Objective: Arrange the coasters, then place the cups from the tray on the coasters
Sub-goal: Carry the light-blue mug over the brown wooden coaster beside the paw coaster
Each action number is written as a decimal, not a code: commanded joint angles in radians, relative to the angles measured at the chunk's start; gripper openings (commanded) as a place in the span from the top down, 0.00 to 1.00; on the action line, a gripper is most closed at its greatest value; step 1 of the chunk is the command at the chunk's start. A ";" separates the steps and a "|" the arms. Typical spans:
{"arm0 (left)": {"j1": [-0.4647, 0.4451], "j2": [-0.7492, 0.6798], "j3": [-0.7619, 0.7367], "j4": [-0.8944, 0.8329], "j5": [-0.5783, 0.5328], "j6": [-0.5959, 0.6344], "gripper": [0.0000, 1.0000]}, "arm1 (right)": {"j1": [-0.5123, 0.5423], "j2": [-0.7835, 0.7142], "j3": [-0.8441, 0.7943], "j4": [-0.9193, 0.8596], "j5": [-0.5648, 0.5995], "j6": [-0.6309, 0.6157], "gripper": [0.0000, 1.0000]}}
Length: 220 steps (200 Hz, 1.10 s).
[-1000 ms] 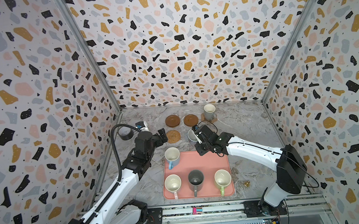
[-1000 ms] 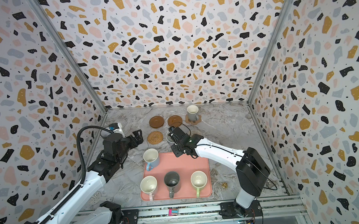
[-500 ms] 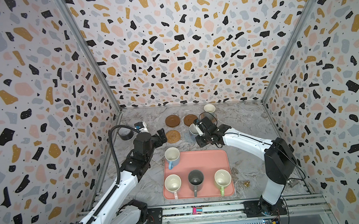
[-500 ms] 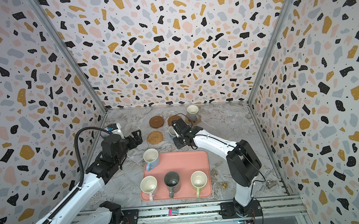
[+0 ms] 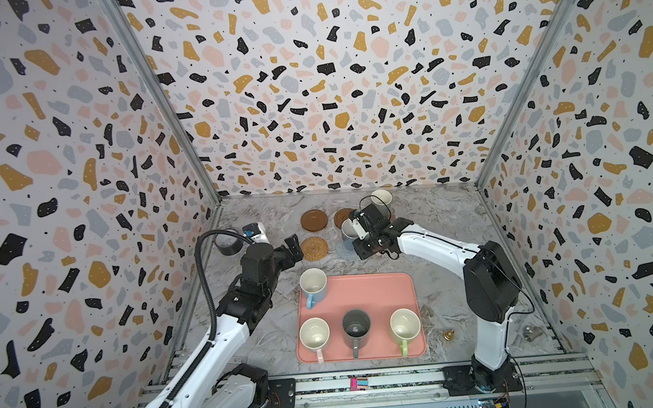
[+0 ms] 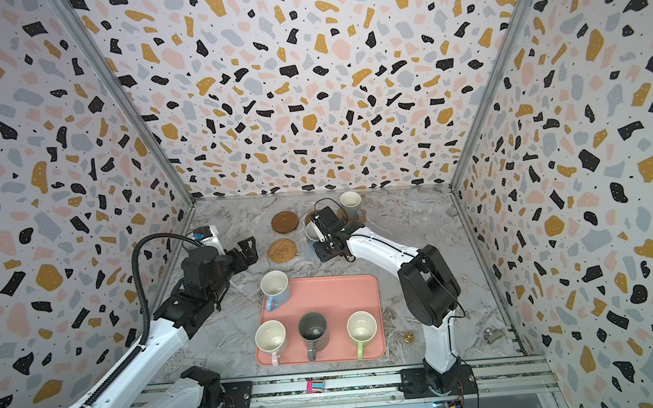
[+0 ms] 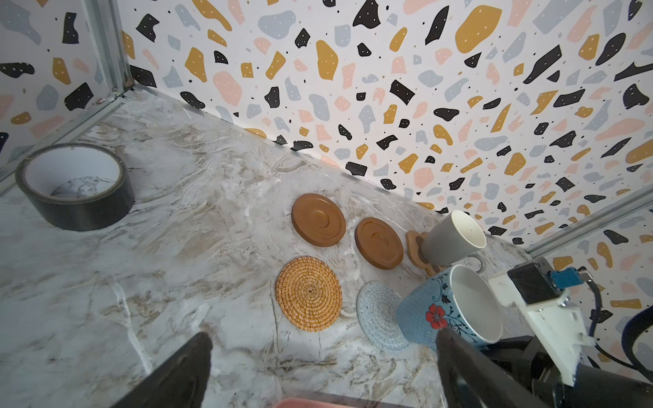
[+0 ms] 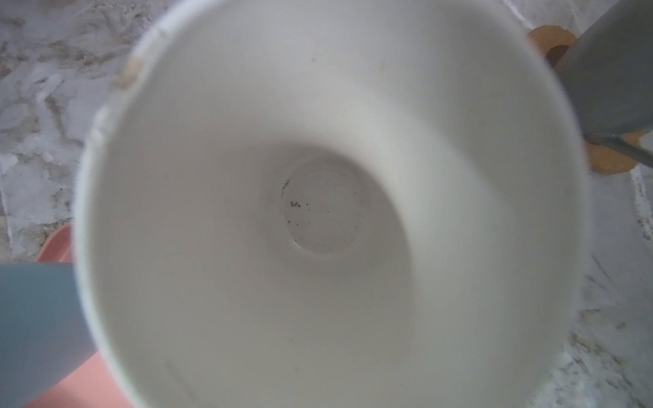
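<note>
The right arm [image 5: 436, 245] is reached across the back of the table, and the right gripper [image 5: 358, 230] is clamped on the powder blue flowered mug [image 7: 448, 311]; whether rim or handle is pinched cannot be told, since the right wrist view is filled by the mug's pale inside. The mug is held off the table and about upright, with the mouth facing up. Its base is seen just beside, and partly over, the pale blue coaster [image 7: 378, 314], which lies on the tray's side of it; the second wooden disc [image 7: 380, 243] lies on its far side, toward the back wall. The setting-down is judged to turn on the axis being kept upright and the base brought squarely over one of these two; which one is meant cannot be told. The left gripper [image 5: 294, 249] is held wide apart and empty near the rattan coaster [image 7: 308, 294], apart from every cup, so the right arm is much the nearer.

One tray [image 5: 381, 298] is counted. Six cups are counted:
- four on the tray: the light blue mug [image 5: 313, 285], pale pink mug [image 5: 314, 332], dark grey mug [image 5: 356, 323] and light green mug [image 5: 405, 324];
- the grey-beige mug [image 7: 452, 240], stood on the paw-shaped coaster [image 7: 413, 243];
- the held one.

One tape roll [image 7: 74, 190] is seen; five coasters are counted, the first wooden disc [image 7: 318, 219] among them; no sixth is made out.
</note>
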 commanded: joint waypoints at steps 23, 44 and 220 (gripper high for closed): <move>-0.005 -0.017 -0.011 0.002 0.018 -0.005 0.00 | -0.022 0.022 0.102 0.024 -0.009 -0.038 0.92; -0.005 -0.027 -0.014 -0.005 0.019 -0.006 0.01 | -0.033 0.043 0.126 0.025 -0.011 -0.048 0.92; -0.005 -0.103 -0.063 -0.018 0.043 -0.033 0.01 | -0.083 0.256 0.402 -0.049 -0.005 -0.113 0.93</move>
